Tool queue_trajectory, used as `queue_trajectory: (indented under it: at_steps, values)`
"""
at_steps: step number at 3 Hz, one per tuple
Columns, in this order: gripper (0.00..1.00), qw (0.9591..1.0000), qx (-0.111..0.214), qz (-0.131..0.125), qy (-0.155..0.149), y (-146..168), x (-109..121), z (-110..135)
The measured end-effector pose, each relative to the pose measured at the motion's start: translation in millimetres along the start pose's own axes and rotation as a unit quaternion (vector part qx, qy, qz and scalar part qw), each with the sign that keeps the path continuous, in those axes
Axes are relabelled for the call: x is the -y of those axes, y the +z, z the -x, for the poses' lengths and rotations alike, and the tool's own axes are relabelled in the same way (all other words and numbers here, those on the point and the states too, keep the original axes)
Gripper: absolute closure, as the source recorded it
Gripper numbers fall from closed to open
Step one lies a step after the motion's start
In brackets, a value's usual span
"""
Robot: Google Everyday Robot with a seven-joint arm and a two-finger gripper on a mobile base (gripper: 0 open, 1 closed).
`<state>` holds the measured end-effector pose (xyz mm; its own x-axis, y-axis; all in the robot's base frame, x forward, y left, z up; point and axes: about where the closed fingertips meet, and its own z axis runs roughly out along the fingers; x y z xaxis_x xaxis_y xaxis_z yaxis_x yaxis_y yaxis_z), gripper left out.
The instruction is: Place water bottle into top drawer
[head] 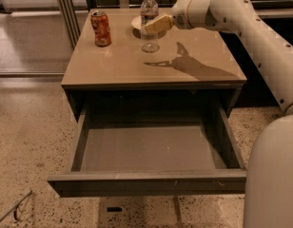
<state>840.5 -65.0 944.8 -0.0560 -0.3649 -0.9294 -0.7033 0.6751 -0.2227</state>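
Step in hand: the reach, with the gripper still moving. The water bottle (149,18) stands upright at the far middle of the tan surface (113,68), base down on it, not lifted. The gripper (155,24) comes in from the right at about label height and is still moving left. It is open, not clamped on the bottle (from where I stand its tan end overlaps the bottle). The white arm (241,18) stretches back to the right. The orange soda can (101,27) stands well apart to the left, and a white dish (135,22) sits just behind the bottle. The top drawer (146,183) is pulled fully out on the near side and its flat floor shows. Next move, as I judge it: get a firm hold at mid-height, lift straight up so the dish isn't knocked, carry the bottle toward the near edge and past it, then lower it into the drawer and let go. The risk is tipping it, since it is tall and light.
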Motion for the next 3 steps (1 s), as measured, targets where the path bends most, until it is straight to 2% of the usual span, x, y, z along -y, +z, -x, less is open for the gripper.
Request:
queue_trajectory:
  at_steps: [2,3]
  values:
    - [0.00,0.9997,-0.018,-0.012,0.010,36.4,-16.0,-3.9]
    - [0.00,0.9997,-0.010,-0.015,0.018,52.2,-16.7,-4.4]
